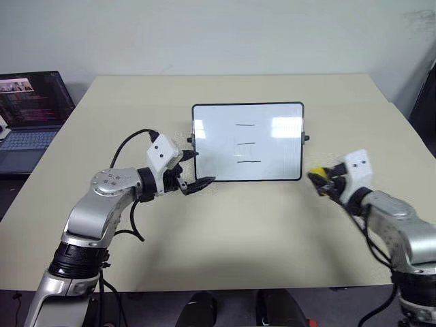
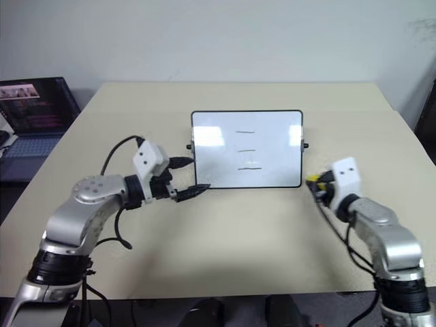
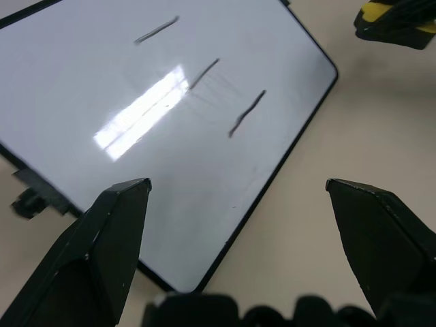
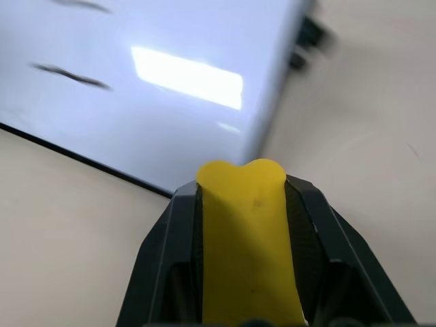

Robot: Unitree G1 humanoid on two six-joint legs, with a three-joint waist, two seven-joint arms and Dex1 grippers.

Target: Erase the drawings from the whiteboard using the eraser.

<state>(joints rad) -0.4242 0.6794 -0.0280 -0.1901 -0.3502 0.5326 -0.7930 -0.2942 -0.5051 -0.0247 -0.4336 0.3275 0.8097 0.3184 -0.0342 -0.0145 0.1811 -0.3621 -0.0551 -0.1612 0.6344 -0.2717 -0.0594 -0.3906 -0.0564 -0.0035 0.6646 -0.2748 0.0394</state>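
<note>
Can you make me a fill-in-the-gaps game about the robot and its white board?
1. The right pincer is squeezing a ____ eraser.
2. The whiteboard still has ____ dark drawings on it.
3. The left pincer, near the board's left edge, is ____.
4. A ____ sits open at the table's far left.

Missing words: yellow; three; open; laptop
</note>
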